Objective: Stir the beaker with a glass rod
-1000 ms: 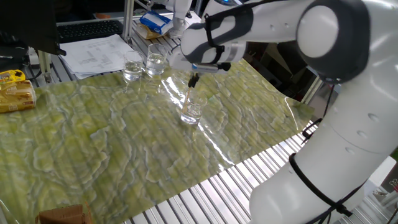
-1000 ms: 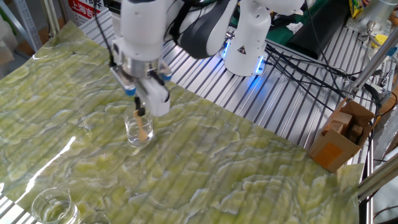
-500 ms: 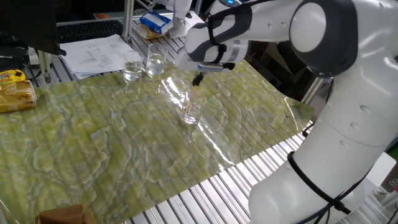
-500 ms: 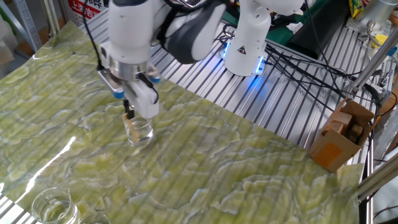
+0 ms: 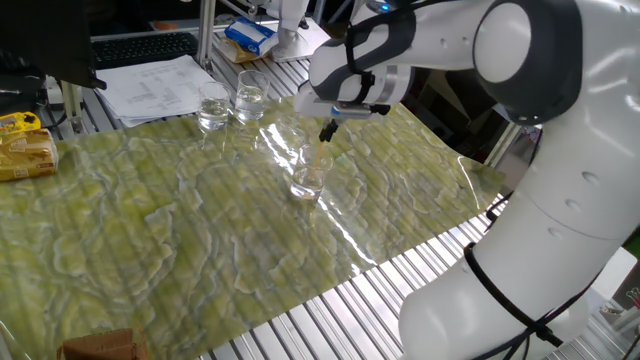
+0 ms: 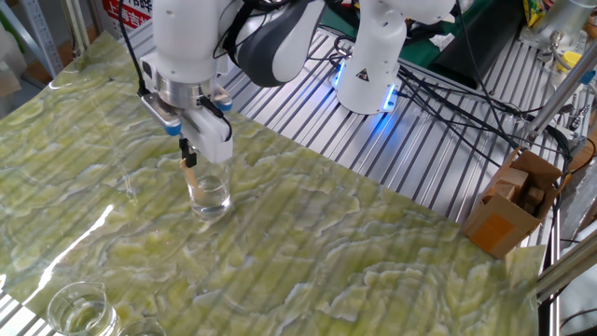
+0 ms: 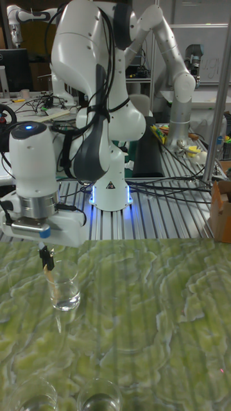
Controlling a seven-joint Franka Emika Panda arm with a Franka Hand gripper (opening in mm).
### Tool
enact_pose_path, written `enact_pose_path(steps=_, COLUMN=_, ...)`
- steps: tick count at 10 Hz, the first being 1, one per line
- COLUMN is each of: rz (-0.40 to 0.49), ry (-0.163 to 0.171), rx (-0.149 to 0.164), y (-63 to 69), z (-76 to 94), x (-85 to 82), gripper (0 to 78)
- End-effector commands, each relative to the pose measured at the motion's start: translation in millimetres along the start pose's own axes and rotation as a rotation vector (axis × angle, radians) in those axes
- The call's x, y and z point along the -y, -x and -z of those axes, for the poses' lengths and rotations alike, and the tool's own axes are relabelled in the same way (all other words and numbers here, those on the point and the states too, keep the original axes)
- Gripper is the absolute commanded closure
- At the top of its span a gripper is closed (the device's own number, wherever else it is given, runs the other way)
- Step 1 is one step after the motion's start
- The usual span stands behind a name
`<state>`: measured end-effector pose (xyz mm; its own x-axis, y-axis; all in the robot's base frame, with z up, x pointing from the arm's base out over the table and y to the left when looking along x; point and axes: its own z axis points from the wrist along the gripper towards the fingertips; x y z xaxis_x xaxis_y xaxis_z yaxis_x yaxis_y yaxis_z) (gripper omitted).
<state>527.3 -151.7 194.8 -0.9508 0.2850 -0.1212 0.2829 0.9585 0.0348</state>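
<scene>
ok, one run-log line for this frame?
phase: stirring | gripper: shut on glass rod | rod tip: inside beaker | beaker: upright on mat | spare beakers: untouched

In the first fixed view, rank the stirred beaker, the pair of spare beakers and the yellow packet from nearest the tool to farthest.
Measured from the tool:
1. The beaker, just below it, with the glass rod dipping in.
2. The two spare beakers, left, near the mat's far edge; too close together to split.
3. The yellow packet, at the far left edge.
</scene>
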Motion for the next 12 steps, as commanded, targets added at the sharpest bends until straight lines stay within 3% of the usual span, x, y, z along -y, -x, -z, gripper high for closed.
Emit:
enact_pose_path(steps=1, rz=-0.034, ry=-0.005, rx=-0.043, y=-31.7, z=15.4, x=-10.0, gripper=76.5)
enact_pose_path(steps=9, rz=-0.059, ry=-0.022, rx=-0.038, y=-34.5, z=15.9, x=-13.6, gripper=76.5)
enact_pose_path(steps=10, rz=-0.059, ry=-0.022, rx=-0.038, y=-34.5, z=15.9, x=-13.6, gripper=0.1)
enact_pose_path(steps=12, rz=-0.059, ry=-0.022, rx=-0.038, y=-34.5, z=15.9, x=-13.6, gripper=0.1)
